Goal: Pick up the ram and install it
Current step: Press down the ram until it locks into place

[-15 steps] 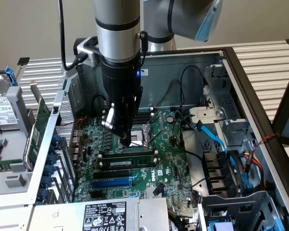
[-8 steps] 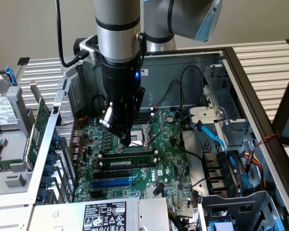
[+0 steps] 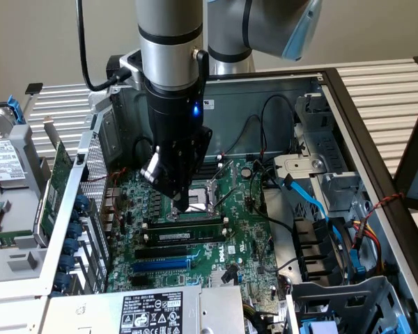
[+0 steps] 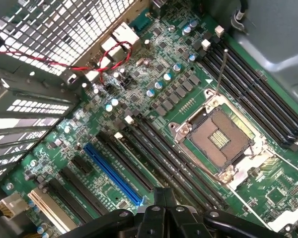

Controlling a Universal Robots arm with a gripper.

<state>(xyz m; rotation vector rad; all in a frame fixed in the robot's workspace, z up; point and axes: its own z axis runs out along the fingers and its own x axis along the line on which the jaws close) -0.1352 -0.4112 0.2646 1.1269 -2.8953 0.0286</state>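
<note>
Ram point(image 3: 188, 237) seemingly seated in slot, just below closed hand point(image 3: 183, 203).

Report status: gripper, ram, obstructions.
Gripper shut, low over motherboard beside CPU socket. Ram lying in memory slot. Nothing between them.

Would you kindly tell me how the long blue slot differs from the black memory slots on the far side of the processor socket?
The blue slot is bright blue; the black memory slots are black with white end clips. The blue slot is one of its colour; the black memory slots form a close row. The blue slot lies apart from the processor socket; the black memory slots sit right beside it. Both are long, narrow and parallel on the green motherboard.
</note>
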